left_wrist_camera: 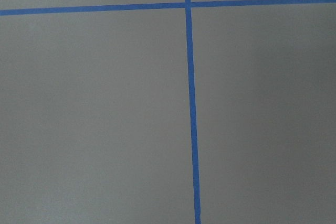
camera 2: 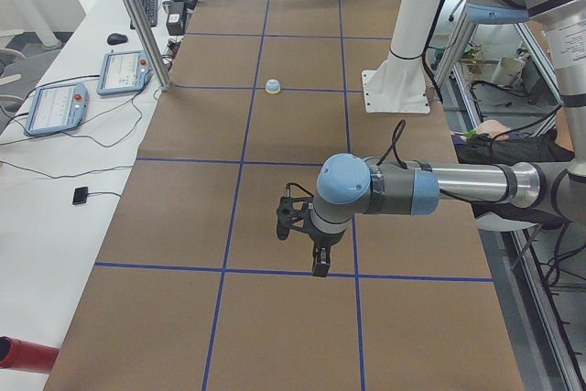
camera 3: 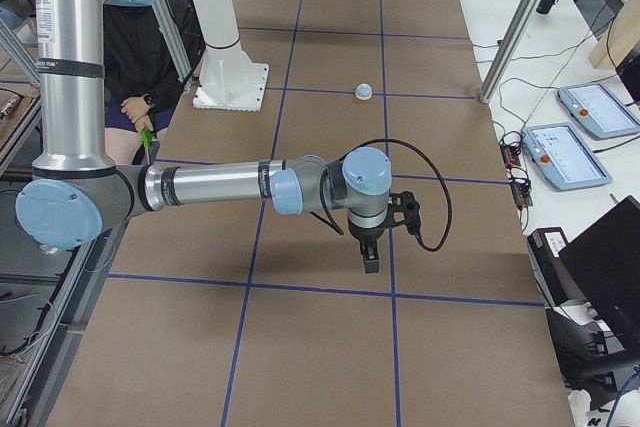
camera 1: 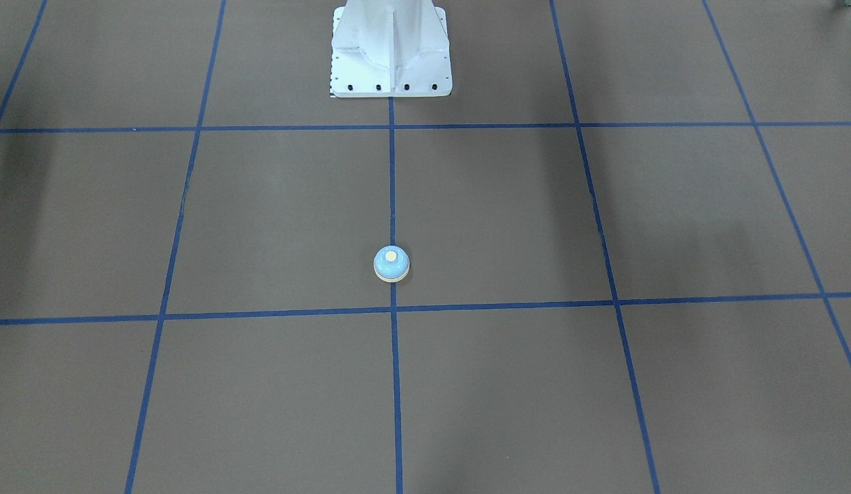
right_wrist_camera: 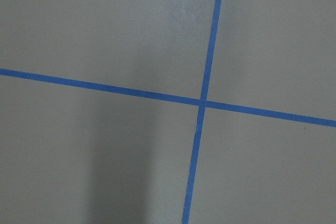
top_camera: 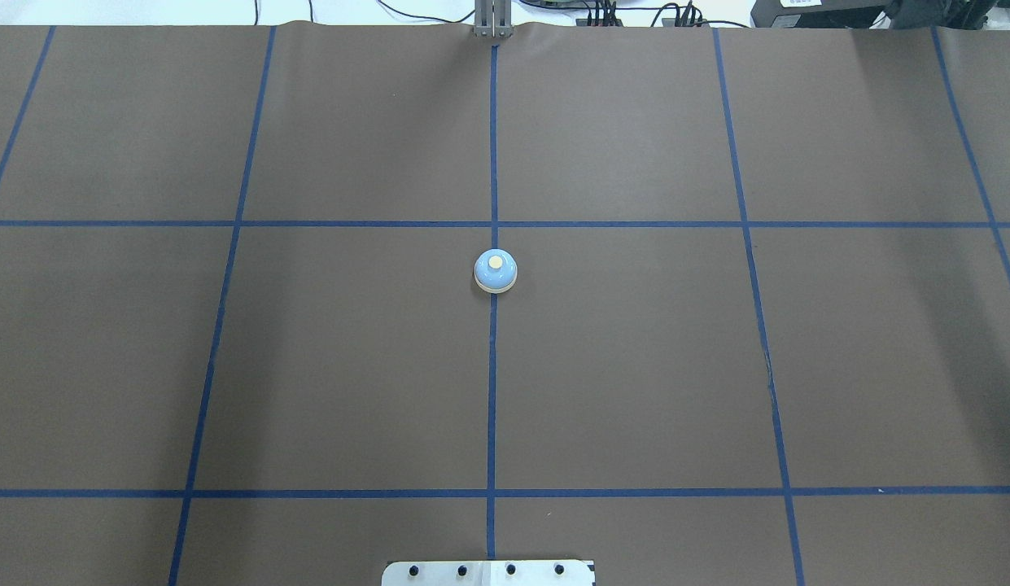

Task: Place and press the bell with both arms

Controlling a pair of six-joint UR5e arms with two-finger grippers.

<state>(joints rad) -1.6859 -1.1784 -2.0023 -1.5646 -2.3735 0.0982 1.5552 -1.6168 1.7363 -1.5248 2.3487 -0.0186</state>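
Observation:
The bell (camera 1: 391, 263) stands upright on the centre blue tape line of the brown table, alone; it also shows in the overhead view (top_camera: 496, 271) and small in both side views (camera 2: 273, 87) (camera 3: 364, 91). My left gripper (camera 2: 319, 263) shows only in the exterior left view, pointing down over the table far from the bell. My right gripper (camera 3: 370, 259) shows only in the exterior right view, also pointing down far from the bell. I cannot tell whether either is open or shut. Both wrist views show only bare table and tape lines.
The white pedestal base (camera 1: 391, 55) is bolted at the robot's edge of the table (top_camera: 488, 572). Teach pendants (camera 2: 55, 107) (camera 3: 565, 152) lie on a side bench beyond a metal frame post (camera 2: 137, 16). A seated person (camera 3: 140, 67) is behind the robot.

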